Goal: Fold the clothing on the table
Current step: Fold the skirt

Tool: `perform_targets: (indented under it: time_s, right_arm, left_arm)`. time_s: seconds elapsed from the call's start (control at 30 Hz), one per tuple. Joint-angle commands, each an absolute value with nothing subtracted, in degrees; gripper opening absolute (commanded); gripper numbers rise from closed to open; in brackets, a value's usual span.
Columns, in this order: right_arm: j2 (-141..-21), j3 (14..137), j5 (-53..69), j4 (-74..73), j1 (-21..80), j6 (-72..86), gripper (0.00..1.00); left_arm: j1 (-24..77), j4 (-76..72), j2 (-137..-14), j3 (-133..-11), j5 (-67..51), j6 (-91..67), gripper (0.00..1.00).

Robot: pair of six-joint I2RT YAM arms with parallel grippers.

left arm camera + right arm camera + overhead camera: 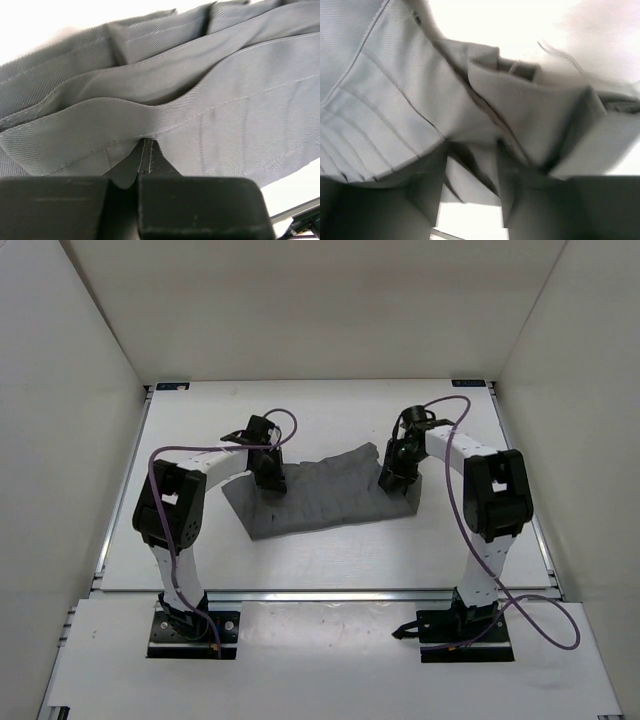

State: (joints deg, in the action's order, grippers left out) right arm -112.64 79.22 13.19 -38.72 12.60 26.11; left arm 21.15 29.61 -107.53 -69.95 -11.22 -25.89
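From overhead I see the mid-grey pleated fabric garment lying at the middle of the matte white table, with the left gripper at its 10 o'clock edge and the right gripper at 2 o'clock. The wrist cameras show the jaws. The left pair is clamped on a pinched fold. The right pair stands partly apart, with cloth loose between its fingers.

Left arm and right arm: white links, bulky black joint housings. Left gripper and right gripper all black. Purple cable loops along each arm; black base plates.
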Motion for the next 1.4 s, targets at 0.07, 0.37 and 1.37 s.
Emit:
perform_targets:
  time_s: [0.07, 0.37, 1.37]
  right_arm:
    - [-99.5, 75.2, 15.1, -33.3, 9.7, 24.6, 0.70]
    - [-92.0, 62.1, 12.4, -32.4, 7.4, 24.1, 0.84]
    - [-106.0, 66.6, 11.5, -29.5, 8.5, 23.4, 0.43]
  left_arm:
    - [21.5, 30.0, -103.4, -73.6, -11.3, -24.8, 0.03]
    - [19.8, 29.3, -94.4, -64.6, -6.1, -24.9, 0.02]
    - [17.6, 29.4, -100.4, -59.8, -2.5, -26.5, 0.00]
